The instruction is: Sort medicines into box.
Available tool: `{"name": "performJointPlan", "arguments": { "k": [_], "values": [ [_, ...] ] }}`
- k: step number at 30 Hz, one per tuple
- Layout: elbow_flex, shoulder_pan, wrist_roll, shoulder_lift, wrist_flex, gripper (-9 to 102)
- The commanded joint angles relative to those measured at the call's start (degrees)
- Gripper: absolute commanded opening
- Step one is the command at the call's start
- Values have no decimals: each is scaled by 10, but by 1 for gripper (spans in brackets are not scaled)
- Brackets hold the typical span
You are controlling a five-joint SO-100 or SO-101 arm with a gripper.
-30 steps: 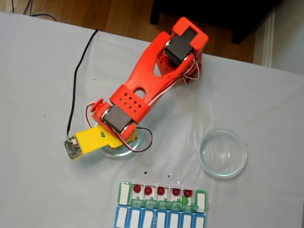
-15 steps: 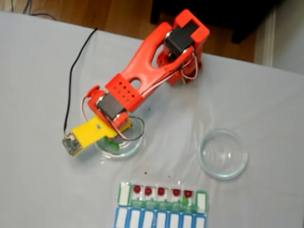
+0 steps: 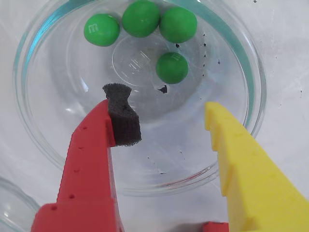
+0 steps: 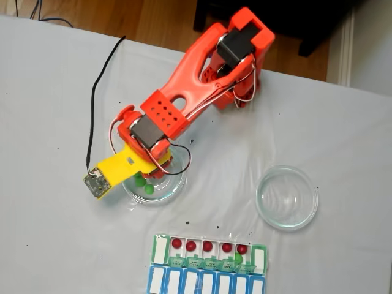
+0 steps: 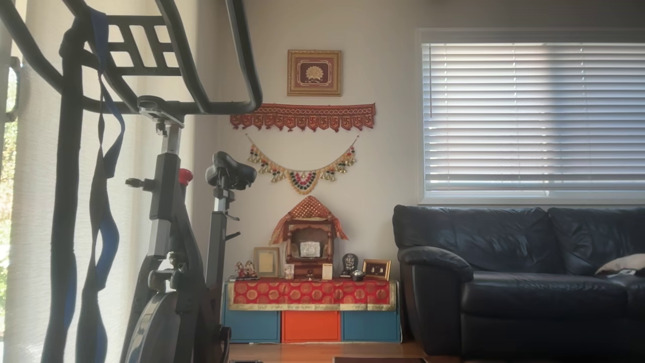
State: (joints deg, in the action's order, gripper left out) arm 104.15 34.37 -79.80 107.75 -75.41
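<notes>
arm's stretched out low, end effector (image 3: 161, 111) spread apart, empty, over the glass dish (image 3: 241, 53); wrist view shows four green pills (image 3: 172, 67) inside; fixed view shows the box (image 4: 260, 257) below, reds loaded

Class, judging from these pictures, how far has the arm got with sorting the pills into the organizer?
Done: five red pills sit in the organizer, with one green pill there too. In hand: nothing; the gripper hovers open over the glass dish. Left: four green pills lie in that dish.
</notes>
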Motion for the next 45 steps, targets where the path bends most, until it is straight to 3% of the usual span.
{"name": "performJointPlan", "arguments": {
  "k": [1,22,45],
  "values": [
    [-9,-8,4,52,10,26],
    [51,-24,11,46,95,25],
    [44,-19,4,8,111,25]
  ]
}}
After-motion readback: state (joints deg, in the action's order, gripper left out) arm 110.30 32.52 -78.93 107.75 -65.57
